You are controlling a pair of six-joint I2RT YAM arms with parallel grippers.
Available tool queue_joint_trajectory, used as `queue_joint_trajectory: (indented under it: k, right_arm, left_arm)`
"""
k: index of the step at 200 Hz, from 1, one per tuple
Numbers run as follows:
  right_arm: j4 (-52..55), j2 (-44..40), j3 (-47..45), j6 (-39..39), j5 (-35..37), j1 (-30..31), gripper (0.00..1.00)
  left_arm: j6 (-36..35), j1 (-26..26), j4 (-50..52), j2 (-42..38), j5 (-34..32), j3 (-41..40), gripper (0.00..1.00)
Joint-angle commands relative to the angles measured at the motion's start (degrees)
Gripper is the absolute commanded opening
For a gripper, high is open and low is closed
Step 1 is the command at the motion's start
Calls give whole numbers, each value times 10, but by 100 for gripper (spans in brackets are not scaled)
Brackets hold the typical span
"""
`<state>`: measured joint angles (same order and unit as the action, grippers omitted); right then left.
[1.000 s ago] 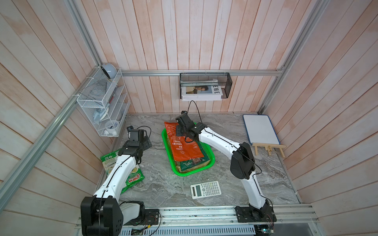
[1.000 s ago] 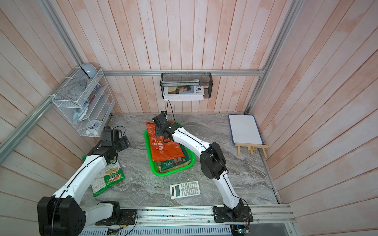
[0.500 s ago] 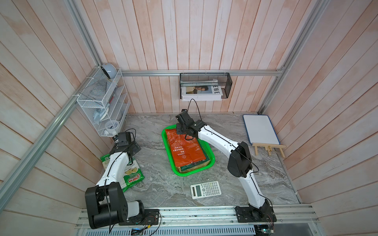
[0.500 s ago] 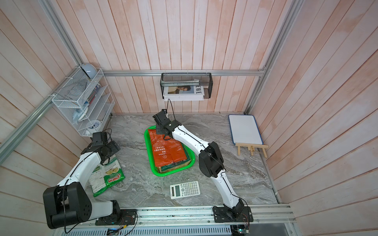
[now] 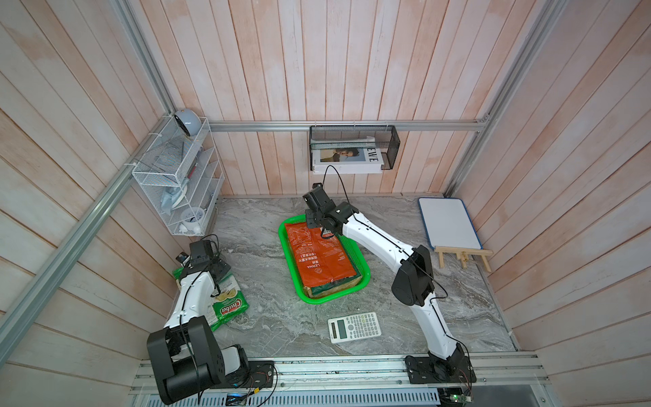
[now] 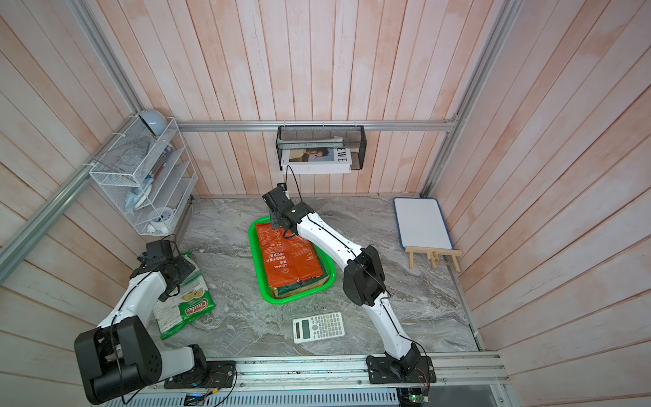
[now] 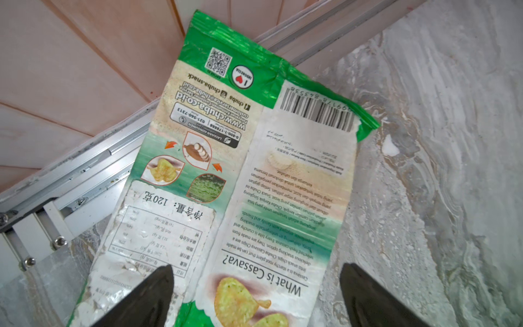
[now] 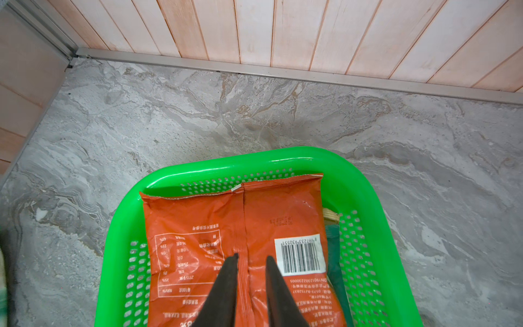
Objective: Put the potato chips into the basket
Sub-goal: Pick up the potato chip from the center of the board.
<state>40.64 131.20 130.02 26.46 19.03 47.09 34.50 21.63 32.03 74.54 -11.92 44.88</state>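
Note:
The green basket [image 5: 286, 253] [image 6: 253, 246] [image 8: 226, 167] stands mid-table. An orange-red chips bag [image 5: 317, 253] [image 6: 289, 257] [image 8: 226, 220] lies flat on top inside it, barcode side up. Edges of a tan and a dark green bag [image 5: 331, 287] [image 8: 334, 254] show beneath it. My right gripper [image 5: 313, 225] [image 8: 252, 257] hovers over the bag's far end, jaws slightly apart on either side of the back seam, holding nothing. The white-green Chuba bag [image 5: 230, 303] [image 6: 192, 303] [image 7: 254, 170] lies by the left wall. My left gripper [image 6: 183, 267] [image 7: 256, 266] hangs wide open above it.
A white calculator [image 5: 354, 327] lies near the front edge. A whiteboard on a small easel [image 5: 449, 222] stands at the right. A white wire rack [image 5: 179, 179] and a black mesh holder [image 5: 352, 148] hang on the walls. The left wall's aluminium rail [image 7: 93, 161] runs beside the Chuba bag.
The orange bag has settled flat into the basket and my right jaws have parted off it. My left arm has swung back to the left wall, over the Chuba bag.

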Motion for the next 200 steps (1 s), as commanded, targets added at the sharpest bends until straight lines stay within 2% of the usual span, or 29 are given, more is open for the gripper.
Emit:
queue_joint_trajectory:
  k: [1, 43, 92, 111, 132, 154, 200]
  right_arm:
    - [28, -2, 13, -8, 0, -5, 30]
    - [54, 6, -12, 16, -12, -9, 33]
    - [18, -45, -68, 22, 9, -14, 33]
    - [-18, -66, -112, 30, 6, -23, 33]
    - [-9, -66, -113, 34, -19, -39, 33]
    - [-1, -54, -107, 28, -43, -50, 33]
    - [16, -26, -97, 43, -96, -54, 33]
  left_arm:
    - [21, 23, -10, 19, 28, -19, 98]
    - [15, 25, -10, 25, 1, -30, 97]
    - [21, 25, 20, 19, -34, -13, 94]
    - [26, 25, 44, -2, -61, -9, 94]
    - [39, 25, 57, -28, -80, -19, 94]
    - [30, 25, 45, -11, -61, -20, 94]
    - [53, 25, 2, 86, 24, -26, 91]
